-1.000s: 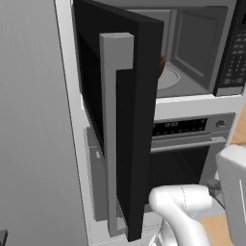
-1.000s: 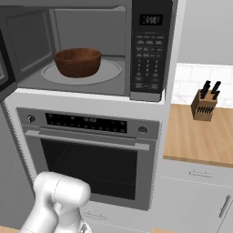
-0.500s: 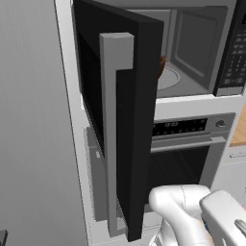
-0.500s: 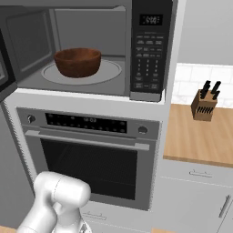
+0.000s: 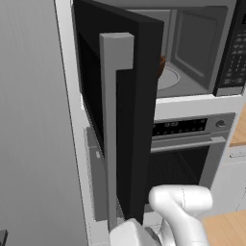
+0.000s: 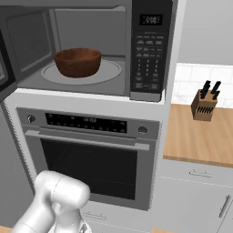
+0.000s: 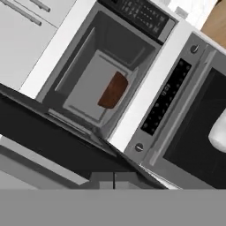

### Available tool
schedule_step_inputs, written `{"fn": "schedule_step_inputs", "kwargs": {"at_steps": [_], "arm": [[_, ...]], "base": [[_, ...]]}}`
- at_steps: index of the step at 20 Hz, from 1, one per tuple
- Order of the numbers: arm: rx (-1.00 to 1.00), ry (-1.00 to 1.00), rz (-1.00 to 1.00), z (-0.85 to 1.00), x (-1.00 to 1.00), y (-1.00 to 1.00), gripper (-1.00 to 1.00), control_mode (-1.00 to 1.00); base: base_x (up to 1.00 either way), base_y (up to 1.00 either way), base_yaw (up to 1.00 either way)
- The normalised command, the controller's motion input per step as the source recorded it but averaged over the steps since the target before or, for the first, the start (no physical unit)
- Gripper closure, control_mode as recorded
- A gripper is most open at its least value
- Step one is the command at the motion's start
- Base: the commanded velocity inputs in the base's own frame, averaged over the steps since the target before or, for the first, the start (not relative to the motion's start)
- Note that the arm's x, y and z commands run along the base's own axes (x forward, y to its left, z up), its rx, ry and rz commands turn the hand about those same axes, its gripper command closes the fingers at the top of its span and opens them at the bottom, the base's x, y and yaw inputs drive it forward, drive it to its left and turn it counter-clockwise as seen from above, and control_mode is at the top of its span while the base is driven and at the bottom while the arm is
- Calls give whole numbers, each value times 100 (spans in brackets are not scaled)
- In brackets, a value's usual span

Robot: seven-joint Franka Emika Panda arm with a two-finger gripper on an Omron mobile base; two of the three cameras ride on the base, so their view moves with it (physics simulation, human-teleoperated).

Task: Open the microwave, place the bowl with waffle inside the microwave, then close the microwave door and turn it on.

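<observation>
Door (image 5: pixel 129 120) of microwave (image 5: pixel 192 57) swung wide in left base view, leaving the cavity reachable. Right base view: bowl with waffle (image 6: pixel 78 62) sits centred on turntable (image 6: pixel 107 73), loading done. Hand view: my jaws (image 7: pixel 113 181) clenched, empty, low beside door, probably to push it closed.

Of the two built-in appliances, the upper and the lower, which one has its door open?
The upper one, the microwave: its door stands swung out, showing the bowl inside. The steel oven below is closed.

bowl (image 5: pixel 162 66) mostly behind microwave door (image 5: pixel 139 96)
</observation>
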Motion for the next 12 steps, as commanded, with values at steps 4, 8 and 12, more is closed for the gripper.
{"fn": "schedule_step_inputs", "kwargs": {"at_steps": [4, 8, 12], "arm": [[-15, 0, -7, -31, 27, 84, 100, -100], [-19, 1, -7, -56, 57, 96, 100, -100], [-23, 2, -7, -74, 79, 100, 100, -100]], "base": [[0, 0, 0], [0, 0, 0], [0, 0, 0]]}}
